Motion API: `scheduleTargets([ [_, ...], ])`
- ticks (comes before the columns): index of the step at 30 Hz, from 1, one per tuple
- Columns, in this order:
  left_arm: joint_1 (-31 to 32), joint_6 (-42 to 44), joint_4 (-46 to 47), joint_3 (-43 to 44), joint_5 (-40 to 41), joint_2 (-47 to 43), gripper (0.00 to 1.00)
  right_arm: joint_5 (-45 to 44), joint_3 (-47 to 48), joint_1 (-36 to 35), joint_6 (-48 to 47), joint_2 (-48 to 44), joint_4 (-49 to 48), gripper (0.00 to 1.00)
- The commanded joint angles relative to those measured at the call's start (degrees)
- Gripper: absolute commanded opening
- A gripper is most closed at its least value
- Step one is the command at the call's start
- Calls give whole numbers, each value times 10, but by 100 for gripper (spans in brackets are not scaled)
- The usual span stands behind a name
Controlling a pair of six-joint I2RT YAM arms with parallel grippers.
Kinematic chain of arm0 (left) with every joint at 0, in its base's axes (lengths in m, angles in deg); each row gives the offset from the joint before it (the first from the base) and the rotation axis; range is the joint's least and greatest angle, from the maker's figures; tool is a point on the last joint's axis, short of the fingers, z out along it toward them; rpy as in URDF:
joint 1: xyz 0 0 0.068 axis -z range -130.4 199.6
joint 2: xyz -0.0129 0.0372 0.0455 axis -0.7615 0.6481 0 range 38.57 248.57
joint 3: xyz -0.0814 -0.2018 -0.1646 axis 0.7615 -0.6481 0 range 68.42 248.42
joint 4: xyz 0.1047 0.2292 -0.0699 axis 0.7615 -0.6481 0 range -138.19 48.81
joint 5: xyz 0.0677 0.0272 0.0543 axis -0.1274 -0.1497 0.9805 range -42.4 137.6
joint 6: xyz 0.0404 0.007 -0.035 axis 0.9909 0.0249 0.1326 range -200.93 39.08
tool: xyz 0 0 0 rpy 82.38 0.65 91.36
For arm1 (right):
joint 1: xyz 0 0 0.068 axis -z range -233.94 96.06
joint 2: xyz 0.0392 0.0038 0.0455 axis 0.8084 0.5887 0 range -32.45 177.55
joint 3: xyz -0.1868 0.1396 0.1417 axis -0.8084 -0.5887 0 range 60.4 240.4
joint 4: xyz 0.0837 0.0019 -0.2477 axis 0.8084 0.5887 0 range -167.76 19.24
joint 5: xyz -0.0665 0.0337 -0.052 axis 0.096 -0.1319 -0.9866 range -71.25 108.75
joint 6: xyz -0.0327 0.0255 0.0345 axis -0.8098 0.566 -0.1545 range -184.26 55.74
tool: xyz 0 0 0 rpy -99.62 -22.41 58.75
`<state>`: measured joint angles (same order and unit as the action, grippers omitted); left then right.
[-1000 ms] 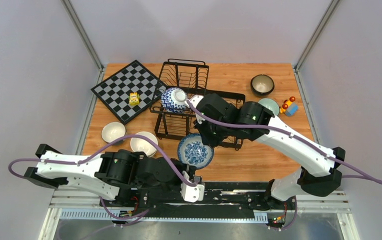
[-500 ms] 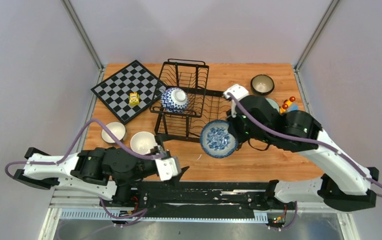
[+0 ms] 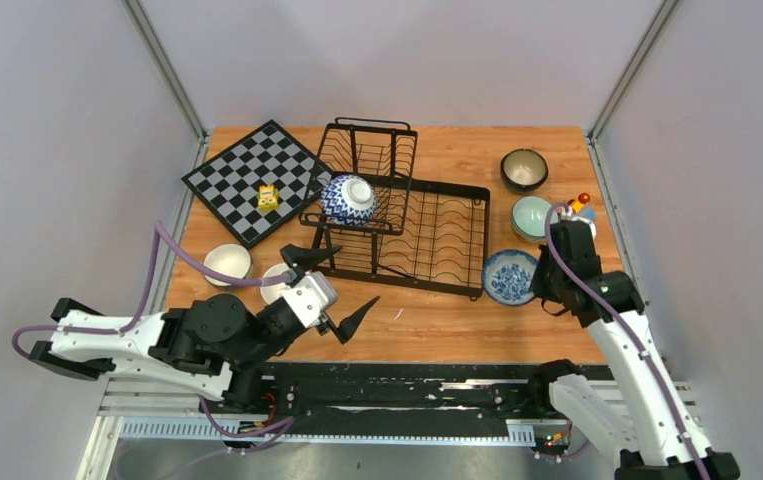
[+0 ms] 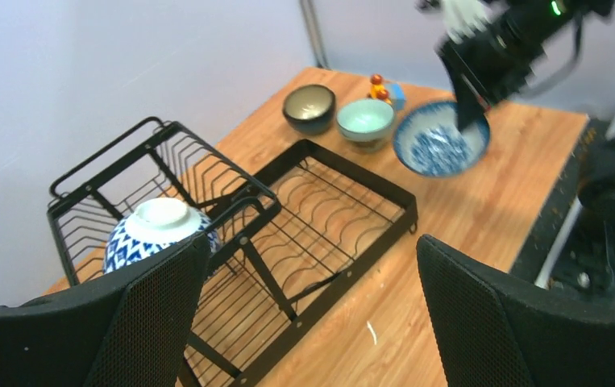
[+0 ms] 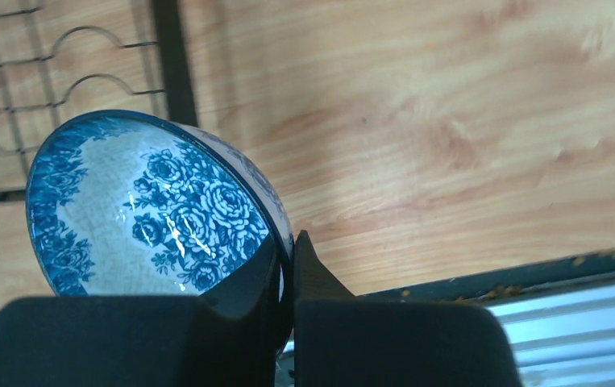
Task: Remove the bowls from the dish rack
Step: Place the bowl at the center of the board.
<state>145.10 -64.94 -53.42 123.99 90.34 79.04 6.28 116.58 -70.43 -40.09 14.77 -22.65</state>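
The right arm rises from its base at the near right corner, bends at a raised elbow and points its wrist down toward the tabletop (image 3: 437, 330). The right pincer (image 3: 545, 282) is clamped together on the right-hand rim of the blue floral bowl (image 3: 509, 277). In the right wrist view its two fingers (image 5: 243, 282) are pressed together on that rim with the bowl tipped toward the camera. This bowl sits just right of the dish rack (image 3: 427, 250), near the pale teal bowl (image 3: 534, 215). Whether its foot touches the wood cannot be told.

The left arm lies low along the near left edge, its forearm stretched to the right. The left pincer (image 3: 330, 275) is angled up toward the rack, its jaws wide apart with nothing between them. In its own wrist view the rack shows through the gap.

A zigzag blue-and-white bowl (image 3: 347, 198) rests upside down in the rack's raised upper basket. The lower tray holds no bowl. A dark bowl (image 3: 524, 168) stands at the far right. Two pale bowls (image 3: 227, 263) stand near the left, one partly hidden by the left pincer. A checkerboard (image 3: 247, 170) lies at the far left.
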Motion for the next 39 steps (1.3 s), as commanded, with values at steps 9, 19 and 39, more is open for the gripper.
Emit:
scheduleTargets([
  [9,1,27,220,-43,255,-53,100,-13,-241,187,131,-86,-152,0],
  [19,-7,35,232,-72,306,-100,100,-3,-270,228,149,-21,-218,0],
  [39,-63,-5,174,-65,272,-48,100,54,-249,226,164,-69,-151,58],
])
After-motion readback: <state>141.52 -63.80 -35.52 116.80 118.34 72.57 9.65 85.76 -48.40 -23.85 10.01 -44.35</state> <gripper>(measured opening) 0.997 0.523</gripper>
